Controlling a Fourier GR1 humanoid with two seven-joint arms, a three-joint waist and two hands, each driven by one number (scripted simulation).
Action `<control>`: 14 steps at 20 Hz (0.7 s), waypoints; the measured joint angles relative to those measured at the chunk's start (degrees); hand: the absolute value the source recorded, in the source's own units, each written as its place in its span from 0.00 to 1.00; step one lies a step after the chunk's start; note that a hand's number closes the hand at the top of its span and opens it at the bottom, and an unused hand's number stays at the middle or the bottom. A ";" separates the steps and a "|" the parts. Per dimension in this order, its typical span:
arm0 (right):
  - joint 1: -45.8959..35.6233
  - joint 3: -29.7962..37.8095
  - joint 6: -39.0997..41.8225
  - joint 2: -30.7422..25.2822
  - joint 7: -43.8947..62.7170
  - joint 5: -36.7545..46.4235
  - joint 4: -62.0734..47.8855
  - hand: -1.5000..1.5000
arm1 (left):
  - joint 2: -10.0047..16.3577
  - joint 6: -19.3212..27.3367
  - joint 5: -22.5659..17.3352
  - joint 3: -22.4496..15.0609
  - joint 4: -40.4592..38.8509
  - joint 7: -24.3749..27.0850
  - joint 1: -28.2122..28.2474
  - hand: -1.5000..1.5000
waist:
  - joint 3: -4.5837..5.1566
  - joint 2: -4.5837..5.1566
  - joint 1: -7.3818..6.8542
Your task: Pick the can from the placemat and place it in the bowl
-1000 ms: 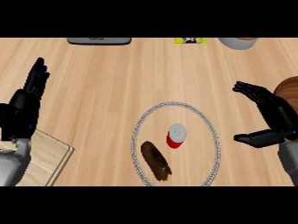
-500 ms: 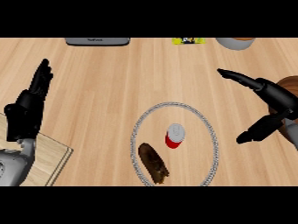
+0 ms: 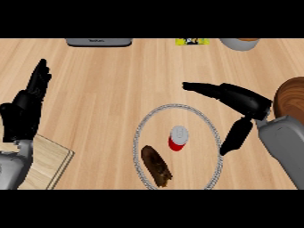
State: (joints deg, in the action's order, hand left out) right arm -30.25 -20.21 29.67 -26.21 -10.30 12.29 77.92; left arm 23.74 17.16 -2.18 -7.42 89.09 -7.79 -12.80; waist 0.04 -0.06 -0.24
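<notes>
Wooden table (image 3: 115,89) fills the head view, and on it the round placemat (image 3: 178,106) shows as a pale ring low in the middle. The can (image 3: 178,138), red with a white top, stands upright inside that ring with nothing touching it. A brown lump (image 3: 156,165) lies just beside it, lower and to the left, also on the placemat. The bowl (image 3: 302,99), dark wood, sits at the right edge, well apart from the can and partly cut off. The right hand (image 3: 252,103) hangs between the two, over the ring's upper right side. Its fingers (image 3: 210,89) are stretched straight out toward the left and its thumb points down near the ring's right rim, so the hand is spread wide and holds nothing. The left hand (image 3: 24,111) rests at the left, fingers up and straight, by the corner of a pale board (image 3: 46,156). Judged from this, none of the task is done: the can is not yet grasped or lifted, and nothing can be seen in the bowl. All of it is left: bringing the spread hand down round the can, closing on it, carrying it right and setting it in the bowl.
</notes>
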 measured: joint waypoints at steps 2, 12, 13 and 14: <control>-1.00 -0.76 1.70 1.36 2.84 0.73 1.12 0.00 | -0.53 -0.16 0.72 -0.04 0.01 -0.76 -0.45 0.50 | -0.02 0.01 0.04; -0.03 -6.35 4.28 5.53 9.31 11.10 0.03 0.00 | -2.57 -0.78 3.41 0.60 2.63 -3.23 -0.41 0.50 | -0.04 0.04 -0.03; 0.09 -6.89 4.27 6.42 10.14 12.22 -0.40 0.00 | -2.58 -1.25 3.32 0.97 2.71 -3.25 -0.29 0.50 | -0.04 0.05 -0.03; -0.45 -6.46 4.71 7.08 10.51 12.99 -1.21 0.00 | -2.94 -1.60 3.45 1.26 2.52 -2.58 0.19 0.50 | -0.05 0.06 -0.04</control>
State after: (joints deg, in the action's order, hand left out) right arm -30.70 -26.67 34.38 -19.13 0.20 25.27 76.71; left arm 20.80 15.56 1.27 -6.16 91.61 -10.37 -12.61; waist 0.00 0.00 -0.27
